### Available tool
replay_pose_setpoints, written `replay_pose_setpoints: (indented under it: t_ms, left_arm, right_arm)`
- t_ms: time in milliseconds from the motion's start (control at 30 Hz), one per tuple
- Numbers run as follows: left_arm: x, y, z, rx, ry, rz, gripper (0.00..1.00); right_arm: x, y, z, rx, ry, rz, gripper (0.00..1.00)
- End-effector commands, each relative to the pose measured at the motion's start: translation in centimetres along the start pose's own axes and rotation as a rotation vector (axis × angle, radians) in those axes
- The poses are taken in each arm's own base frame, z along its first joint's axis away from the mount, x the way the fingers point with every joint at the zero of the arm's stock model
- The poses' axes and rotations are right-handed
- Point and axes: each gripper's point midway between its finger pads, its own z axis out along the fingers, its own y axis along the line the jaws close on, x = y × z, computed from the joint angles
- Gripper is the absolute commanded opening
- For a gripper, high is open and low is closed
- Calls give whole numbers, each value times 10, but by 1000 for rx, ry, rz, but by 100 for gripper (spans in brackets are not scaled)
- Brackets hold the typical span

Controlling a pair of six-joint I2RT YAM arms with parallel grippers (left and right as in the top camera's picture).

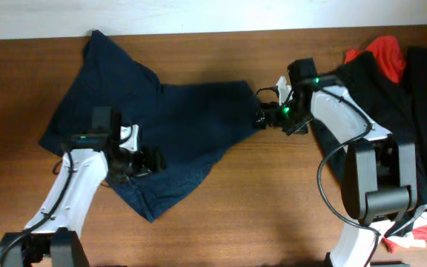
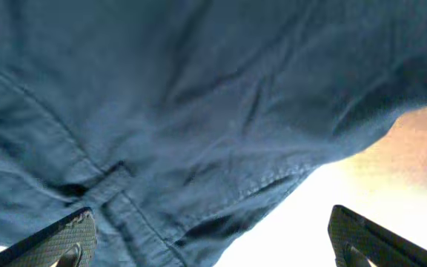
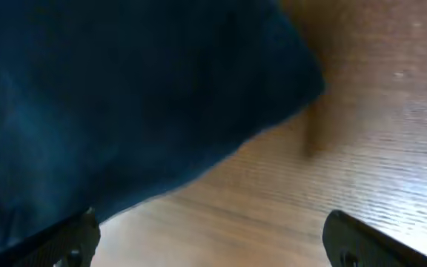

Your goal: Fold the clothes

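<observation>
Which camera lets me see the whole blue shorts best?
The overhead view: the navy-blue soft fabric shorts lie spread out on the brown wooden table. The left wrist view shows only close-up cloth and a seam; the right wrist, one blurry corner.

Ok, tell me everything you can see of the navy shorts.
The navy shorts are soft, dark blue fabric, lying unfolded and rumpled on the wooden table, one corner reaching towards the far edge. The left wrist view shows stitched seams and creases. The left gripper is over the near left part, the right gripper at the right tip; both are open, and whether they touch the cloth is unclear.
</observation>
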Motion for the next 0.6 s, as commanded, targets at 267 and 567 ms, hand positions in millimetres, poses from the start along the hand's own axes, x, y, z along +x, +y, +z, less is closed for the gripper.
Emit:
replay_pose_setpoints:
  t_ms: [267, 567]
  left_arm:
    - [16, -12, 13, 12, 43, 38, 99]
    - [-5, 0, 10, -21, -42, 29, 99]
  right_arm:
    - [-25, 26, 39, -120, -175, 44, 15]
    - [149, -127, -50, 727, 367, 591, 4]
